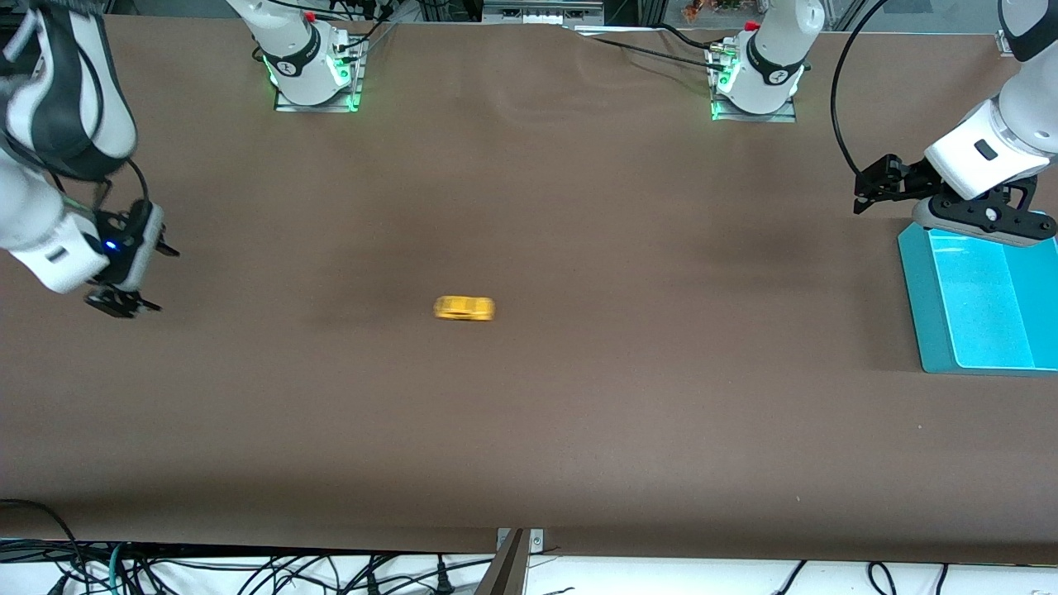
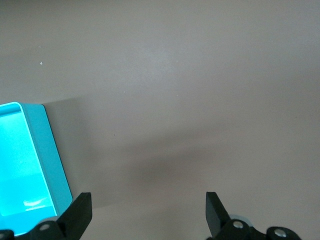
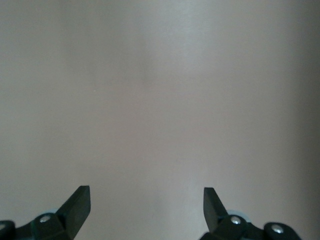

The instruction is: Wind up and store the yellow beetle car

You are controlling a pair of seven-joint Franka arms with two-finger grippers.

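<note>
"Where is the yellow beetle car (image 1: 464,308)?"

"It sits alone in the middle of the brown counter (image 1: 529,413). Nothing touches it. Both arms are well apart from it."

"Why is the blue bin (image 1: 919,307) way over at the left arm's end?"

"I think the car goes in there at the end. The left pincer (image 1: 868,186) hangs just beside the bin's rim, over the counter. Its fingers are spread wide and hold nothing."

"And the other one?"

"The right pincer (image 1: 124,302) hangs over the right arm's end of the counter. It is wide too, with nothing in it. I think both arms stay out at the ends so the car has room."

"What can't you see well?"

"The car looks smeared, so I can't make out its wheels or windows. I can't tell which way it points. The bin is cut off at the edge of the front view. Neither wrist view shows the car at all."
</note>
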